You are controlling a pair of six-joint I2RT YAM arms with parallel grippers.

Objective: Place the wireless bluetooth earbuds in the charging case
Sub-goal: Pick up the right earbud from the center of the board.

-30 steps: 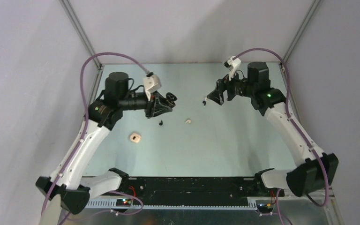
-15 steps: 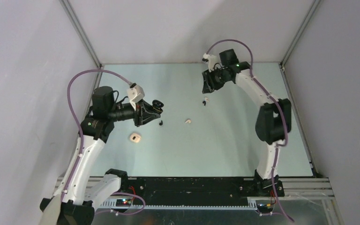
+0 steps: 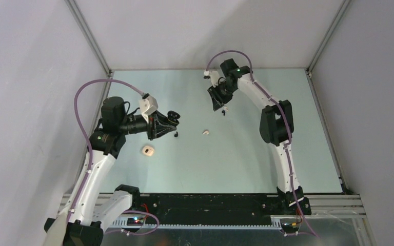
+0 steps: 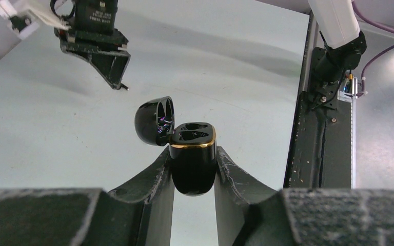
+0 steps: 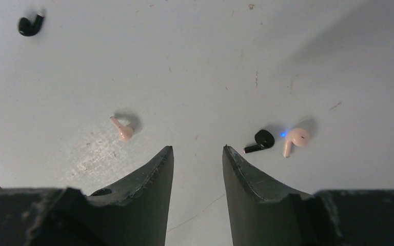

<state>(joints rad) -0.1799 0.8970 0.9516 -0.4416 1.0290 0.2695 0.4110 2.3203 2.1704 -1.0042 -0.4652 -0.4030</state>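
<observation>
My left gripper (image 4: 194, 154) is shut on the black charging case (image 4: 192, 166), which stands upright with a gold rim, its lid (image 4: 155, 120) hinged open to the left and both wells empty. From above, the case (image 3: 172, 116) hangs over the left half of the table. My right gripper (image 5: 197, 148) is open over bare table with nothing between its fingers. Just right of its tips lie a black earbud (image 5: 261, 139) and a beige earbud (image 5: 295, 138) side by side. Another beige earbud (image 5: 123, 128) lies to its left, and a second black earbud (image 5: 30, 24) further off.
A beige case (image 3: 148, 150) sits on the table below my left gripper. The loose black earbud (image 3: 176, 135) and beige earbud (image 3: 205, 132) lie mid-table. Grey walls close in the table at the back and both sides; the black base rail (image 3: 210, 202) runs along the near edge.
The right arm has come down toward the table, and its gripper now sits over the earbud pair with narrower jaws. The left arm drew back slightly, still holding the case.
</observation>
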